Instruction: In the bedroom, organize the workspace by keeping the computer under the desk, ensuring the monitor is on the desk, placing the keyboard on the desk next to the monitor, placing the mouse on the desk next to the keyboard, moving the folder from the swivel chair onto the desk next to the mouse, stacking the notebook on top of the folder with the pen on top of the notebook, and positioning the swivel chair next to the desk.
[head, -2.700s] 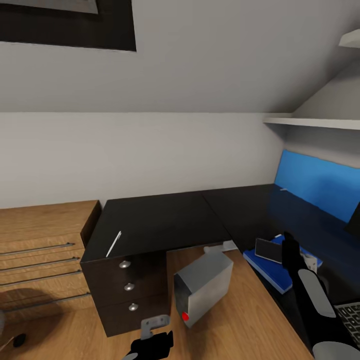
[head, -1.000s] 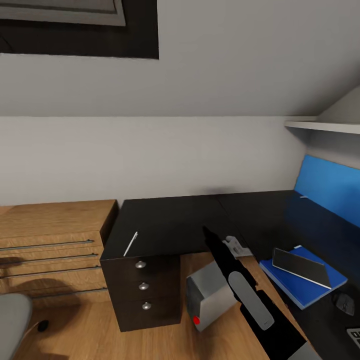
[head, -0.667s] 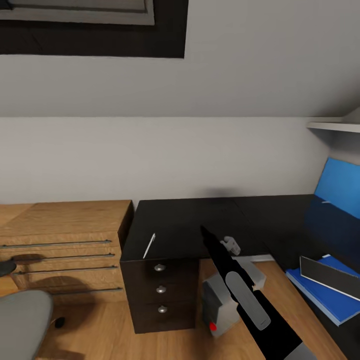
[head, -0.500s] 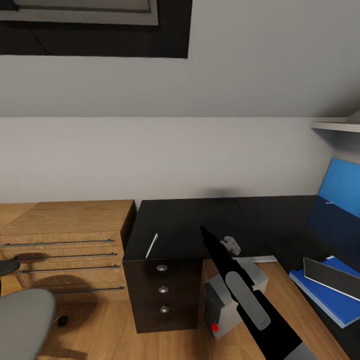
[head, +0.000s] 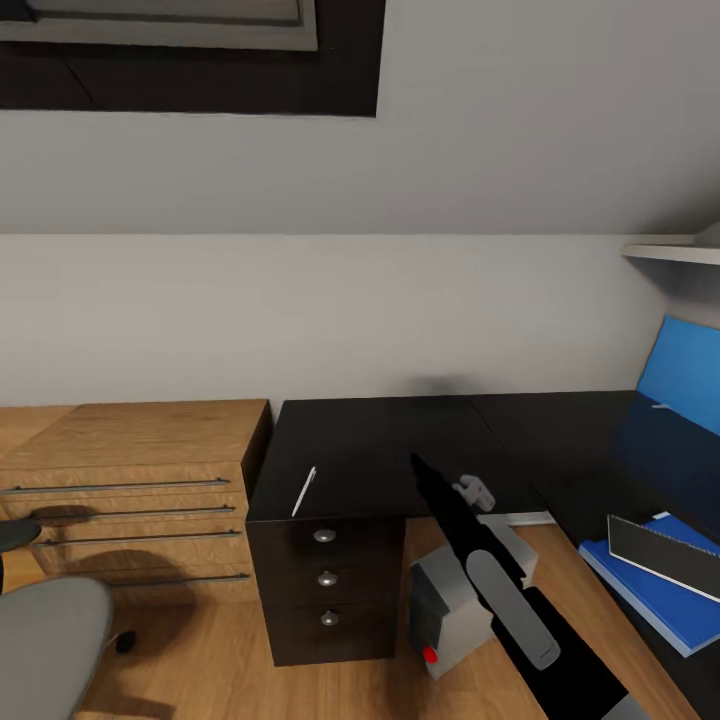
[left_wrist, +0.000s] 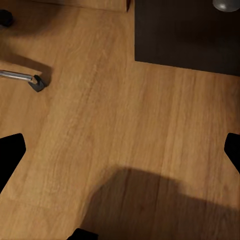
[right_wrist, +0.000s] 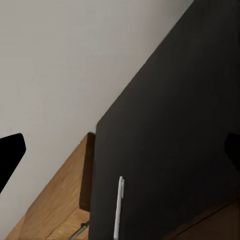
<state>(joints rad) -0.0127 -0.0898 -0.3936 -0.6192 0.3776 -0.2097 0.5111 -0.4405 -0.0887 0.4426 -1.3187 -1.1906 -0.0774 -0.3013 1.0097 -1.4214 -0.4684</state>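
Observation:
A white pen (head: 305, 491) lies near the left edge of the black L-shaped desk (head: 400, 440). In the right wrist view the pen (right_wrist: 118, 206) lies below the open right gripper (right_wrist: 120, 150), whose dark fingertips (right_wrist: 10, 155) stand wide apart. My right arm reaches over the desk with the gripper (head: 418, 470) to the right of the pen. The grey computer (head: 455, 600) with a red dot stands on the floor beneath the desk. At the right, a dark notebook (head: 665, 555) rests on the blue folder (head: 650, 600). The swivel chair's grey seat (head: 45, 650) is at lower left. My left gripper (left_wrist: 120, 155) hangs open over the floor.
A wooden dresser (head: 130, 470) stands left of the desk's dark drawer unit (head: 325, 585). A blue panel (head: 685, 380) backs the desk at the right, under a white shelf (head: 670, 252). A chair caster (left_wrist: 36, 82) sits on the wood floor near the drawer unit (left_wrist: 185, 35).
The view swung left, bringing the chair in and pushing the folder to the right edge. My right arm went from the folder to the desk's left part, then crept slightly right.

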